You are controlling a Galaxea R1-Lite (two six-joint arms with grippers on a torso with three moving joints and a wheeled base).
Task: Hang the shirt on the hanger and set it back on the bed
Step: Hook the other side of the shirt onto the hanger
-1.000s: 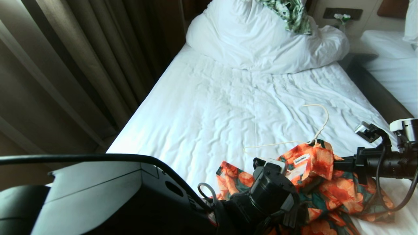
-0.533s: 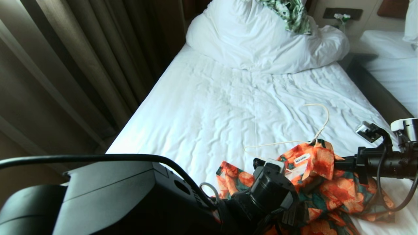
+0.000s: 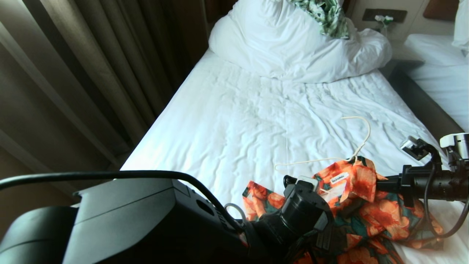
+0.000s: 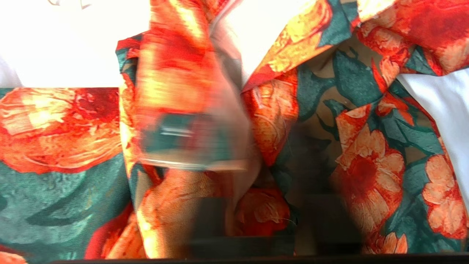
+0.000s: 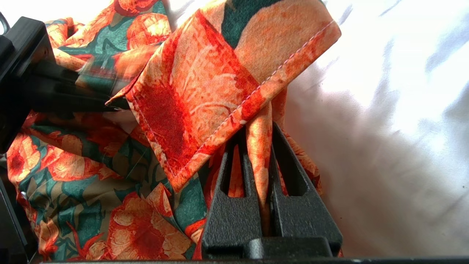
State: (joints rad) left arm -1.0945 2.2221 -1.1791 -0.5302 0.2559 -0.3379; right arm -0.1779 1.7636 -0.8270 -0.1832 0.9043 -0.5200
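Note:
The orange-flowered shirt [image 3: 384, 216] lies crumpled on the near right part of the bed [image 3: 256, 121], its white neck label [image 3: 339, 178] facing up. The cream hanger [image 3: 362, 137] lies on the sheet just beyond it, one end tucked under the collar. My right gripper [image 5: 258, 146] reaches in from the right [image 3: 379, 182] and is shut on a fold of the shirt beside the collar. My left gripper [image 4: 256, 205] is pressed down into the shirt left of the collar and is closing on a bunched fold. It also shows in the right wrist view [image 5: 106, 104].
A heaped white duvet and pillow [image 3: 293, 47] fill the head of the bed, with a green-and-white leafy cloth [image 3: 328, 16] on top. Curtains [image 3: 91, 73] run along the left side. A second white bed [image 3: 439, 73] stands to the right across a dark gap [image 3: 417, 95].
My left forearm has crept slightly to the right in the head view. The shirt, the hanger and my right gripper have hardly moved.

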